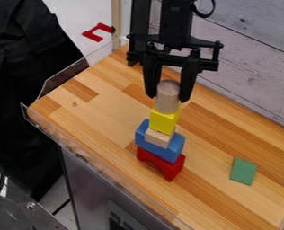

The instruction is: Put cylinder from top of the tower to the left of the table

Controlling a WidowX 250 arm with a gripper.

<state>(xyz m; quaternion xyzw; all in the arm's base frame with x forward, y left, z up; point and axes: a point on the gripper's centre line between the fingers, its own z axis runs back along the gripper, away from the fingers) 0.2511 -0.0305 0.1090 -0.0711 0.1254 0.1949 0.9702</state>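
Gripper (168, 98) at the tower top, around the wooden cylinder (168, 104); can't tell if the jaws are clamped on it or just beside it. Cylinder's upright over yellow block (164, 122); below that, small wooden block (159, 138), blue block (162, 152), red arch (168, 170). Green block (243, 171) lies on the tabletop (102, 114), right side of view.

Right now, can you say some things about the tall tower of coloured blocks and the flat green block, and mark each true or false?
The pale wooden cylinder tops the tower. True.
The yellow block is the tower's bottom piece. False: the red arched block is.
The flat green block lies apart from the tower. True.
The blue notched block is above the yellow one. False: it's lower down.
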